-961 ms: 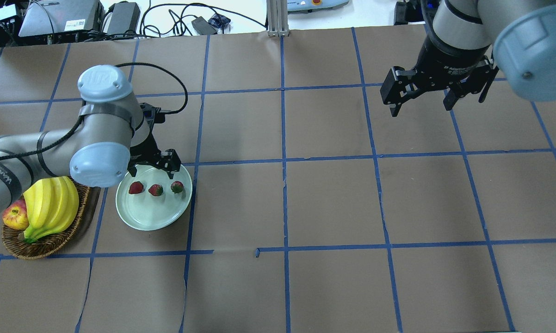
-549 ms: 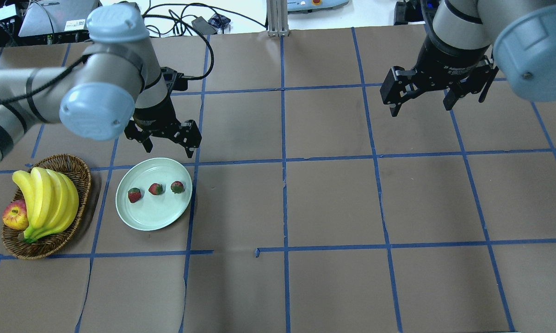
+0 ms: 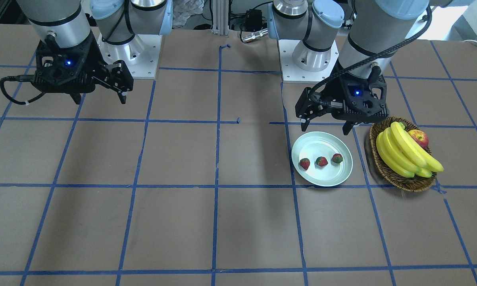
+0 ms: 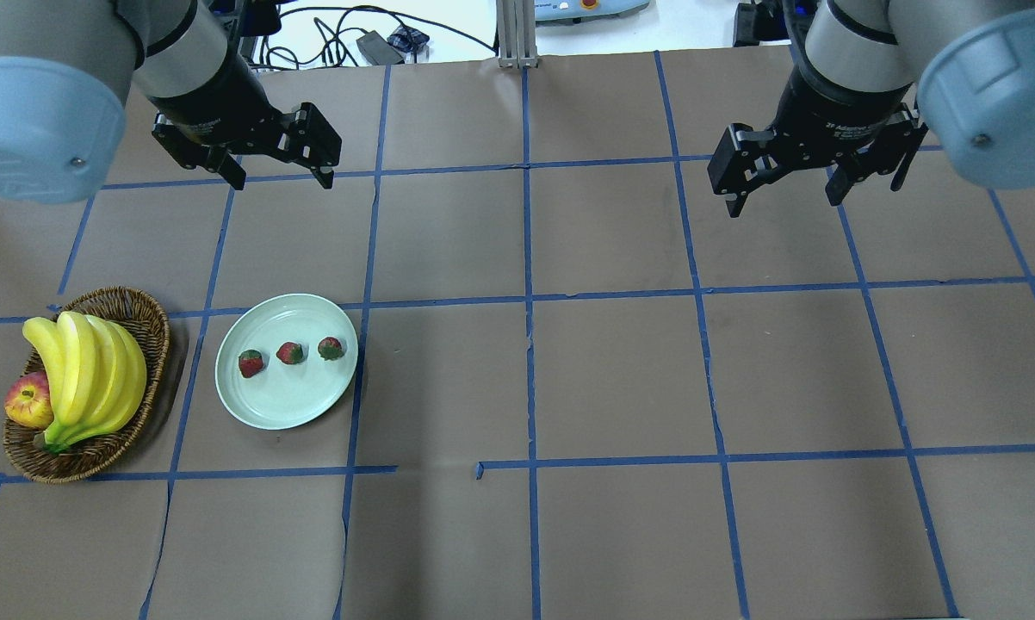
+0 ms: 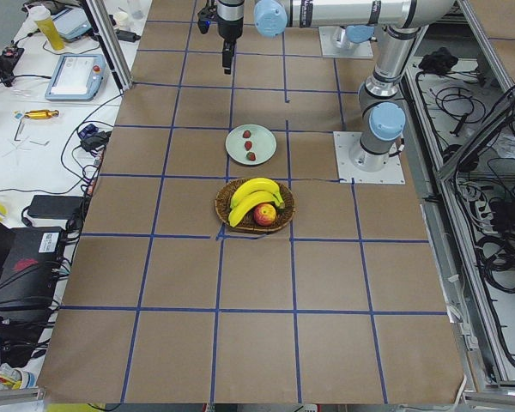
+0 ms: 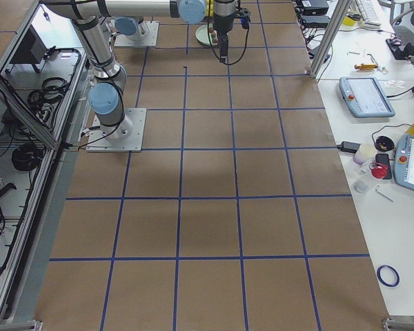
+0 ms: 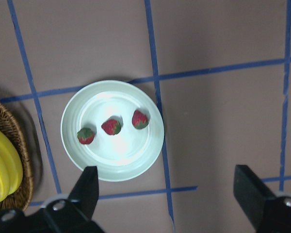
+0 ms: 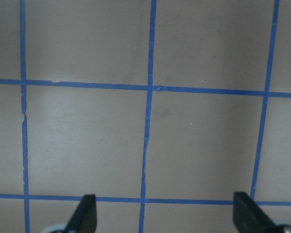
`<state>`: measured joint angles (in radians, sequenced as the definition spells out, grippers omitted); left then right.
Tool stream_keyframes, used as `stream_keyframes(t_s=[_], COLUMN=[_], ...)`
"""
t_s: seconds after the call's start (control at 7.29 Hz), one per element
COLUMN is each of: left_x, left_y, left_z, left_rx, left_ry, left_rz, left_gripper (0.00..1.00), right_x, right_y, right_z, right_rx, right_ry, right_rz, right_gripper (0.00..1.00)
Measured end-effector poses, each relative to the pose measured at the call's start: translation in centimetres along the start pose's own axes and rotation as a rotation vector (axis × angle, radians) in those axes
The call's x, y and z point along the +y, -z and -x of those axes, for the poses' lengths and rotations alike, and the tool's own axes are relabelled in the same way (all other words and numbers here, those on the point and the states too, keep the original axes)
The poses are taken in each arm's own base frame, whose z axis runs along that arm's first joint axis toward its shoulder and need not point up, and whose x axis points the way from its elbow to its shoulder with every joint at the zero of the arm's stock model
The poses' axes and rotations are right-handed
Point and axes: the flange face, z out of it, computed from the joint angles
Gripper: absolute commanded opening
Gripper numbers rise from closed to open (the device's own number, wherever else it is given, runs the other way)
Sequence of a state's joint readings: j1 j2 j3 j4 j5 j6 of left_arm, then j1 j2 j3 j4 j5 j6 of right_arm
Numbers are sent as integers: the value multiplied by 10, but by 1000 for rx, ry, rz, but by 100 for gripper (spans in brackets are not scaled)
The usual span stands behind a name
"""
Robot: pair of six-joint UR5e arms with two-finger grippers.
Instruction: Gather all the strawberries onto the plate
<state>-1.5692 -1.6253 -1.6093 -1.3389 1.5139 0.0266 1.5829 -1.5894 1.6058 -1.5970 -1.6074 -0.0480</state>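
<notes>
in the front-facing view, all three strawberries (image 3: pixel 322 161) are seen lying in the plate (image 3: pixel 322 178), which sits just beside the basket (image 3: pixel 401 180). the left gripper (image 3: pixel 326 126) is held high near the plate, jaws wide apart and empty, and the right gripper (image 3: pixel 99 97) is likewise spread and empty, well apart. in the overhead view, no berry is seen outside the plate on the table (image 4: pixel 612 387), so collecting is judged done and only a clean retreat is called for: the left gripper should be kept high and away from the rim so that nothing is nudged. little is added by the side views. in the left wrist view, the berries' row is seen running side to side with a slight tilt, but cap directions cannot be told surely. in the right wrist view, only taped paper is shown.
</notes>
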Motion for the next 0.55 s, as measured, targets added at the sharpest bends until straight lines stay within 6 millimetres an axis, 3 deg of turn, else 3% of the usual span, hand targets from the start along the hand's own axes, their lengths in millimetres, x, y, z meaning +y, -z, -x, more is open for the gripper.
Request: stream_keyframes(t_s=[0.27, 0.55], left_x=[0, -3], left_y=[-9, -2], left_z=[-2, -4], left_rx=[21, 24], left_ry=[40, 42], left_rz=[-58, -43], left_gripper=[100, 100], right_x=[0, -1], right_y=[-1, -1], right_z=[0, 0], right_rx=[0, -1], right_ry=[0, 1], right_rz=[1, 2], right_gripper=[100, 100])
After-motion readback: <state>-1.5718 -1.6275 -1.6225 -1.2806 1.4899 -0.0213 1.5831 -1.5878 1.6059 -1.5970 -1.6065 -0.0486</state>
